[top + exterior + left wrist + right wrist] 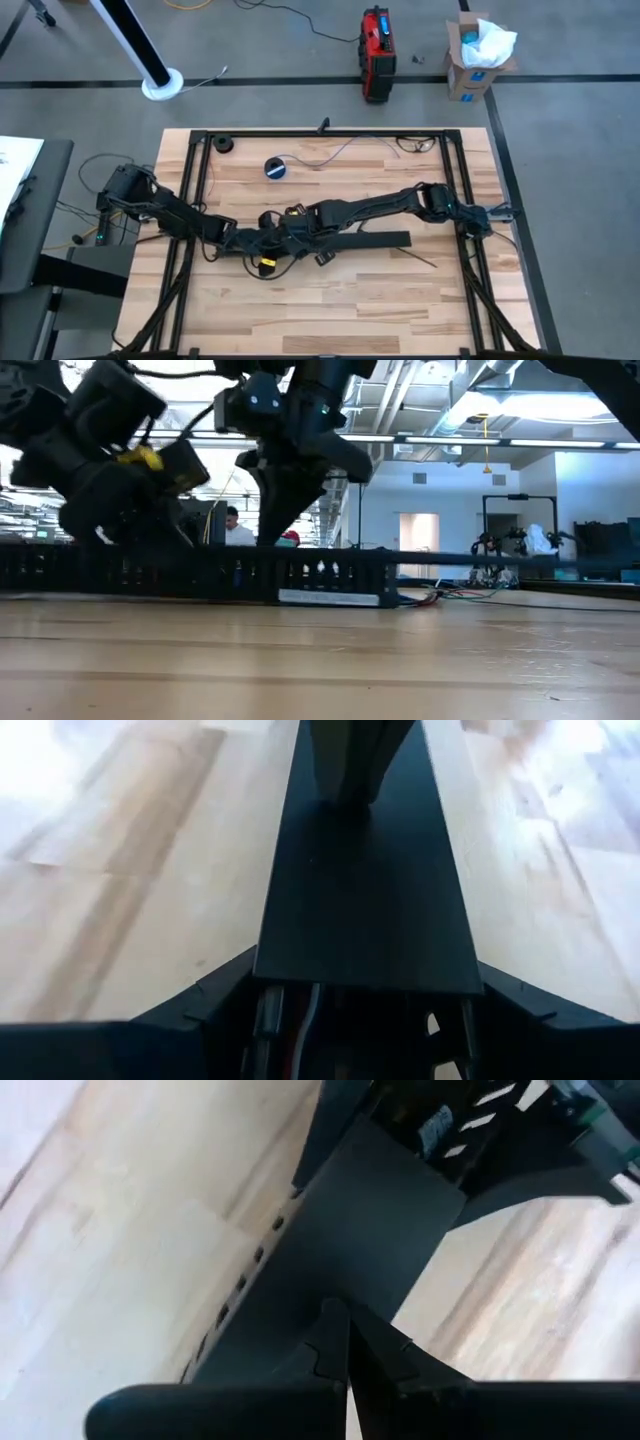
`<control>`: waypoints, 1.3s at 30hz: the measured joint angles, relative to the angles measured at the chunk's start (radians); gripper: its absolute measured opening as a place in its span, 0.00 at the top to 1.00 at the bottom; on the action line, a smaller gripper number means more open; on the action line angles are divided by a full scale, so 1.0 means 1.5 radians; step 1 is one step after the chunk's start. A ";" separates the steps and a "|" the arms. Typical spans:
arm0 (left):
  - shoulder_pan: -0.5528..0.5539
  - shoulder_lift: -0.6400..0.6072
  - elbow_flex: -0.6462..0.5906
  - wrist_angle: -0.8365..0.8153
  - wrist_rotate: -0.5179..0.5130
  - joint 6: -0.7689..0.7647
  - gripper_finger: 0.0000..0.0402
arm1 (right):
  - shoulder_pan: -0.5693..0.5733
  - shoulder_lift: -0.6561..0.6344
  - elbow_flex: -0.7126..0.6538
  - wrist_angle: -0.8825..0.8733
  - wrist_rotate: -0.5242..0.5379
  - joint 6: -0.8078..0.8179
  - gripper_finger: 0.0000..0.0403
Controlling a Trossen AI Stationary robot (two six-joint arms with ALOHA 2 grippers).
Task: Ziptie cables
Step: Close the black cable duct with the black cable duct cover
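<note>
No legible text anywhere.

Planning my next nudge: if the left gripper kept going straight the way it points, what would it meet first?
Probably the right gripper's fingers, resting on the black slotted strip directly ahead; depth is unclear.

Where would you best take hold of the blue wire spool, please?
Across its outer rim, from straight above, I'd say: the wire spool lies flat on the table, showing as a full circle, with bare wood all around it.

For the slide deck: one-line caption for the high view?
Both dark arms meet mid-table over the long flat black slotted plastic strip; small round blue-and-black wire spool sits behind.
</note>
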 joint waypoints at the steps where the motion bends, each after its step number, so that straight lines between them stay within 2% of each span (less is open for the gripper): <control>1: 0.003 0.021 0.006 0.018 0.006 0.000 0.39 | 0.000 0.000 -0.001 -0.005 -0.003 0.001 1.00; 6: 0.008 0.109 0.070 0.053 0.020 0.025 0.39 | 0.000 0.000 -0.001 -0.007 -0.018 0.011 1.00; 10: 0.008 0.140 0.112 0.042 0.022 0.041 0.39 | 0.001 0.000 -0.001 0.001 -0.022 0.015 1.00; 16: 0.009 0.128 0.110 0.027 -0.037 0.003 0.39 | 0.005 0.000 -0.001 0.003 -0.007 0.016 1.00; 23: 0.009 0.127 0.110 0.027 -0.018 0.005 0.39 | 0.031 -0.032 0.000 -0.049 -0.010 0.044 1.00; 31: 0.009 0.127 0.110 0.027 -0.017 0.005 0.39 | 0.018 -0.023 0.000 -0.116 0.001 0.056 1.00; 39: 0.009 0.127 0.109 0.027 -0.017 0.003 0.39 | -0.009 -0.023 -0.029 -0.094 -0.020 0.056 1.00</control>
